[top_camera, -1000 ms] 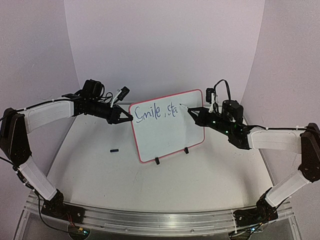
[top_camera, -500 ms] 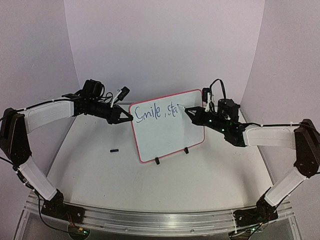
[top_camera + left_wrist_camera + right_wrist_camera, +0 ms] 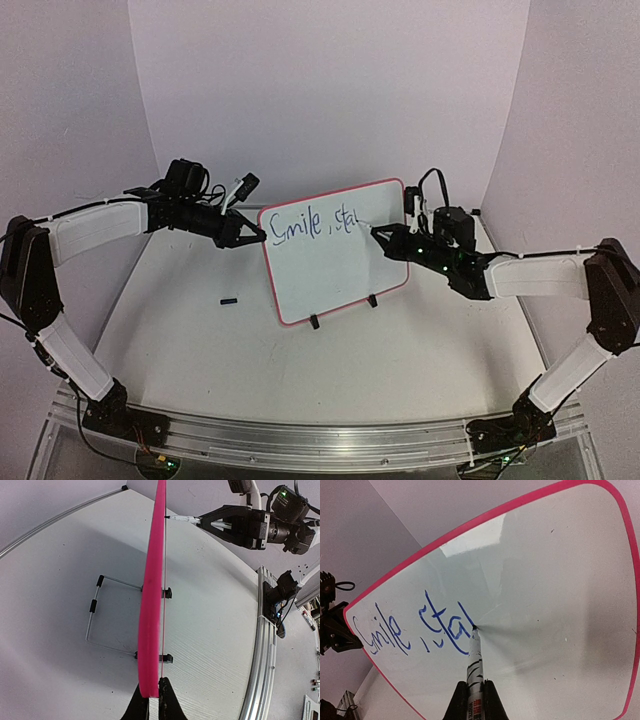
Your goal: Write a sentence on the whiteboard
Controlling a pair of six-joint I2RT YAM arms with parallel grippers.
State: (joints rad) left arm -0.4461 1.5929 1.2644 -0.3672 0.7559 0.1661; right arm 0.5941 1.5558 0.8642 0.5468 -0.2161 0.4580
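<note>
The whiteboard [image 3: 335, 275] with its red-pink frame stands tilted on two black clip feet at the table's middle. Blue lettering, the sentence [image 3: 312, 224], reads "Smile, sta" plus one fresh slanted stroke. My left gripper [image 3: 258, 237] is shut on the board's left edge; in the left wrist view the pink edge [image 3: 152, 595] sits between the jaws of that gripper [image 3: 150, 700]. My right gripper [image 3: 475, 700] is shut on a striped marker [image 3: 475, 665]. Its tip touches the whiteboard [image 3: 555, 595] at the end of the sentence [image 3: 420, 627]. From above, the right gripper [image 3: 383, 236] is at the board's upper right.
A small black cap [image 3: 229, 300] lies on the table left of the board. A wire stand [image 3: 95, 615] props the board from behind. An aluminium rail [image 3: 300, 440] runs along the near edge, and curved white walls close the back and sides.
My right gripper has shifted slightly down and left along the board, and the marker has added a new stroke after "sta". The left arm and the board have not moved.
</note>
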